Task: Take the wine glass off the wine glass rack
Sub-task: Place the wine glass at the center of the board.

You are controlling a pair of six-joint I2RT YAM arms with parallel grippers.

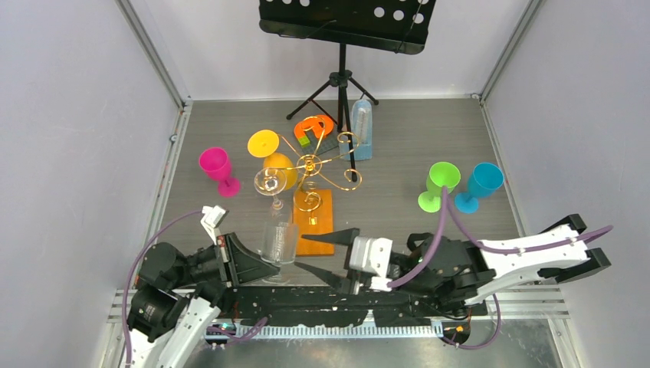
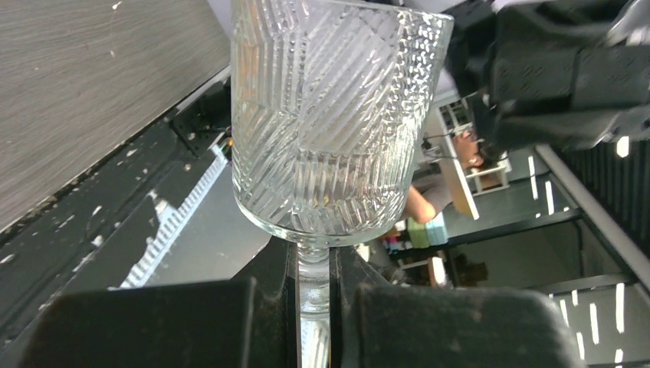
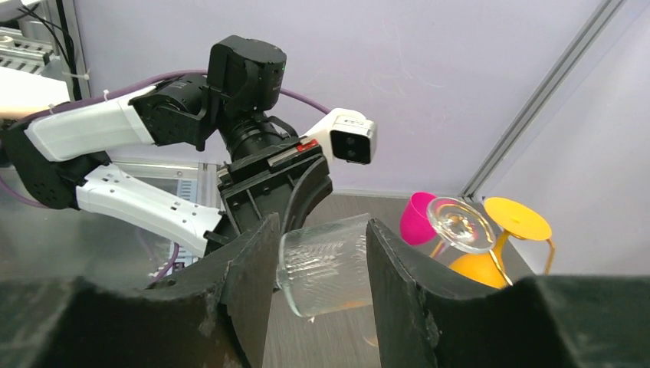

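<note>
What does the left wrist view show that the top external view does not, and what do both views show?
Only the left wrist view shows the left claw pinching the stem of the clear wine glass from both sides. Only the top external view shows the wine glass rack, the pink glass, the green glass, the blue glass and the music stand. Both views show the left claw shut on the wine glass, and the right claw, which is open.

No legible text in any view. Wrist camera (image 3: 349, 138) carries a small mark. Too tiny to read.
</note>
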